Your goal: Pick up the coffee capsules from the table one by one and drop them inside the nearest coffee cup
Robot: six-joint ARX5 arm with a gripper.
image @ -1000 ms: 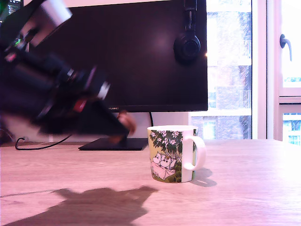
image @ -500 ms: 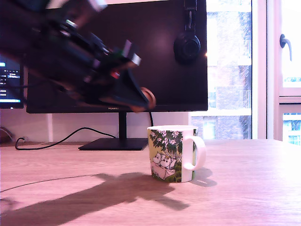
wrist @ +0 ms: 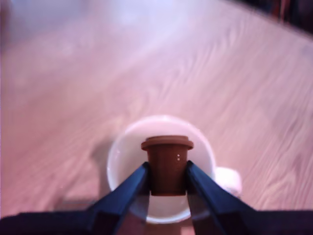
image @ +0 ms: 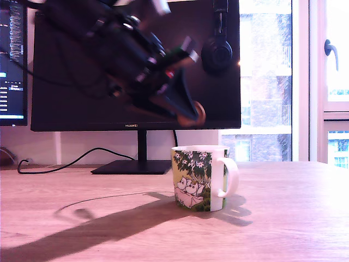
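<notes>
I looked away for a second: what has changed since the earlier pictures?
The hand, shut on the coffee capsule, rose and swung toward the exterior view's right; it now hangs over the coffee cup. Capsule not yet released. The cup, monitor and table stayed put.

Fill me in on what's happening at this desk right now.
A single robot arm's gripper holds a reddish-brown coffee capsule between its fingers, lifted clear of the wooden table. The capsule hangs just above the open mouth of the white mug with the green leafy print; the wrist view shows it lined up over the mug's white interior. It has not been released. A dark monitor stands behind.
</notes>
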